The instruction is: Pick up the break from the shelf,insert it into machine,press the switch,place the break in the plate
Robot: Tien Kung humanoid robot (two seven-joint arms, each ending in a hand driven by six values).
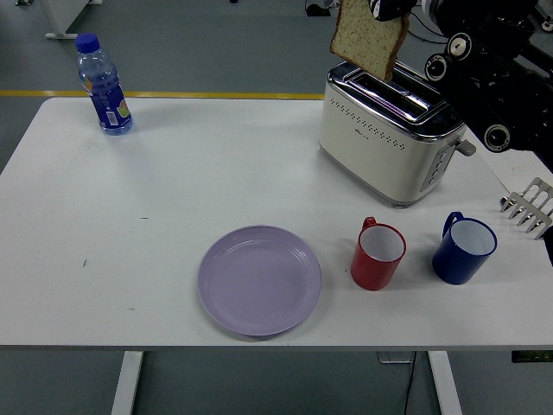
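So my right hand (390,9) is pinching the bread slice (369,39) by its top edge, dangling it clear above the toaster (389,138) near the tabletop's (173,190) far right corner. The purple plate (259,279) sits by the near edge, with the red mug (378,254) and blue mug (464,249) to its right.

A white tabletop (173,173) carries 3 bystanders. At its far left corner a clear water bottle (103,84) with a blue cap and blue label stands upright. Near the front right, a red mug (378,254) and a blue mug (464,248) stand upright side by side, apart, both white inside, handles pointing away. Beyond the tabletop lies grey floor with a yellow line (173,93); black cables (380,17) trail at top.
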